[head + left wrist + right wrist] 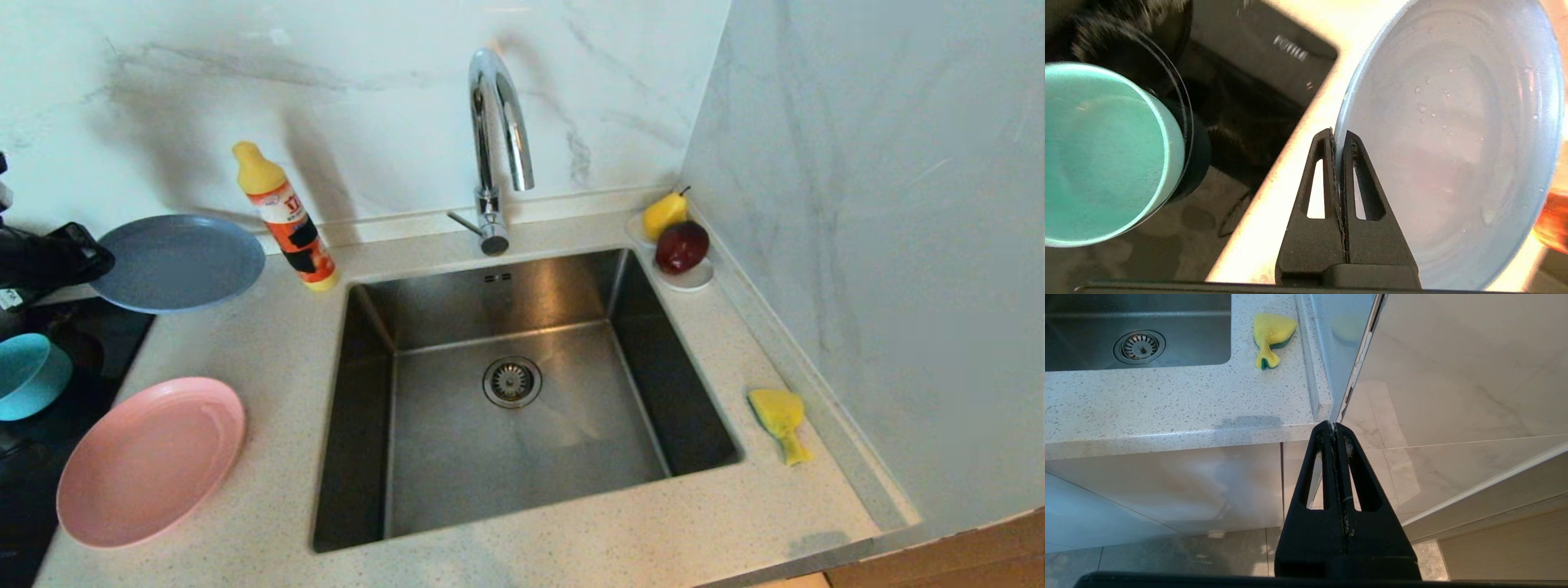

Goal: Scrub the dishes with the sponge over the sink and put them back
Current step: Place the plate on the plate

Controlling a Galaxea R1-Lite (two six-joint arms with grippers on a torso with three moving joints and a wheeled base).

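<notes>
A pale speckled stone worktop (pixel 269 351) runs along a white marbled wall, meeting a second marbled wall in the corner on the right.

At the left edge of the head view the left gripper (pixel 1338 136) has its two black fingers (pixel 1323 171) pressed together on the rim of the light-blue plate (pixel 178 261), which it holds clear of the worktop, roughly level, near the back wall. Droplets sit on the plate's face in the left wrist view. Below that hand a teal bowl (pixel 28 374) stands on a black hob (pixel 98 335), and nearer the front edge a pink plate (pixel 151 459) lies flat, partly on the worktop and partly over the hob. Just beside the held plate, toward the sink, an orange detergent bottle (pixel 287 219) with a yellow cap stands upright near the wall.

The sink (pixel 571 408) is a square steel basin with a round drain strainer (pixel 512 381) and a tall curved chrome tap (pixel 496 147) behind it. At its far right corner a small white saucer (pixel 692 280) carries a yellow pear (pixel 664 214) and a dark red apple (pixel 682 246).

The yellow sponge (pixel 780 420) lies on the worktop right of the basin, close to the side wall.

The right gripper (pixel 1334 428) hangs out past the counter's front edge, fingers closed together on nothing, in front of the cabinet.
</notes>
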